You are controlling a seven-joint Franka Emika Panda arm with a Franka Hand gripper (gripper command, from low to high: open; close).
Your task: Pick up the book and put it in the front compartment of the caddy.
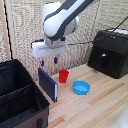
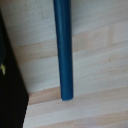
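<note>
Book standing upright beside caddy, gripper hanging above it.
Caddy [image 1: 20, 95] is sitting at the exterior view's left; book [image 1: 48, 84] is standing on edge on the table [image 1: 95, 107] just beside it; gripper [image 1: 48, 62] is hovering over the book, fingers spread, holding nothing; red cup [image 1: 63, 76], blue bowl [image 1: 81, 88], black machine [image 1: 110, 52] further right.

No readable text, labels, brands, numbers — none on any object, either view.

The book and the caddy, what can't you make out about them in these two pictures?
- Book: cover details, too blurred in the exterior view; the wrist view shows only its edge, cut off by the frame.
- Caddy: cut off by the exterior view's left and bottom edges.
</note>
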